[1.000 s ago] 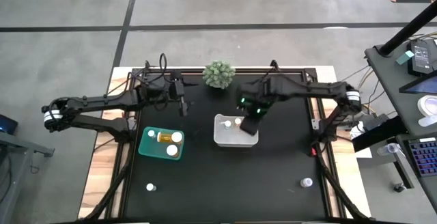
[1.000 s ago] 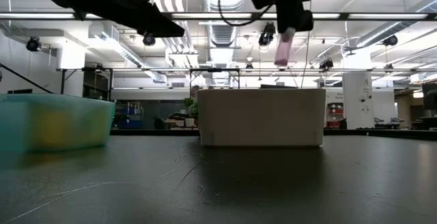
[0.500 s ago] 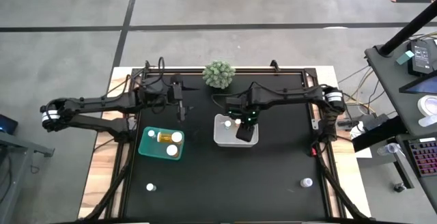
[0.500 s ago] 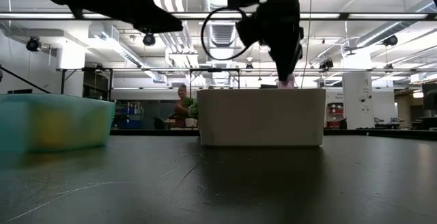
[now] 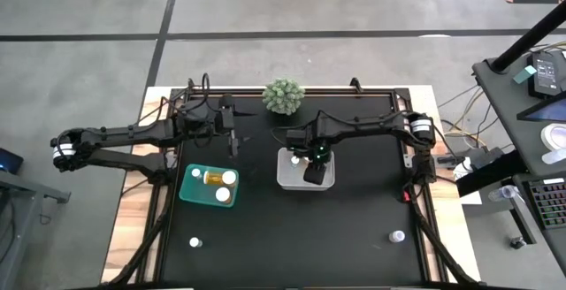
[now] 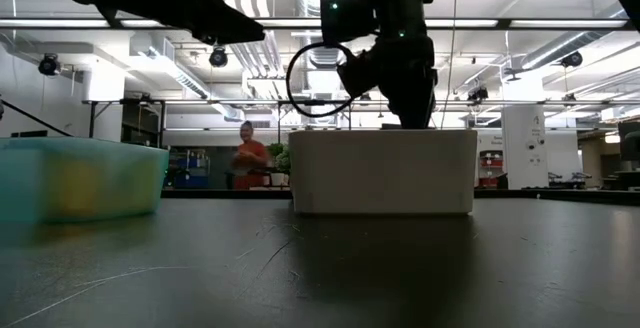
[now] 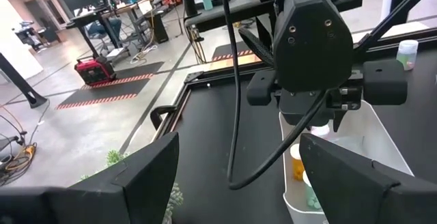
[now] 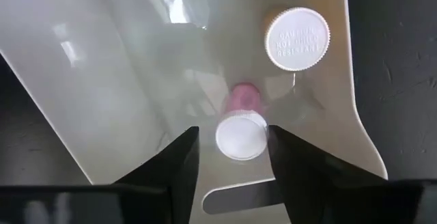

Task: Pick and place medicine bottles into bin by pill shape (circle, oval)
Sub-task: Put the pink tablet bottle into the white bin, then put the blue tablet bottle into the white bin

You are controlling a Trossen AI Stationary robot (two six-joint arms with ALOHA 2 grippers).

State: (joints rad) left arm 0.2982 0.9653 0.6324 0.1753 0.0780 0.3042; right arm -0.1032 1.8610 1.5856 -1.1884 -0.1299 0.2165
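pink bottle (image 8: 241,132) upright in white bin (image 8: 123,80)

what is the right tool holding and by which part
Cannot be told: a white-capped pink bottle sits within the right tool, down in the white bin; grip unclear.

Materials and finishes, table at sorting station

Matt black table top (image 5: 354,219), faintly scuffed; pale wood-grain board (image 5: 133,228) at its 9 o'clock edge. Glossy white plastic rectangular bin (image 8: 123,80), smooth and reflective, holding a ridged white plastic bottle cap (image 8: 297,38) with embossed lettering and a smooth white-capped pink bottle (image 8: 240,132). Translucent teal plastic bin (image 6: 80,176). Dark matt plastic right gripper (image 8: 229,159).
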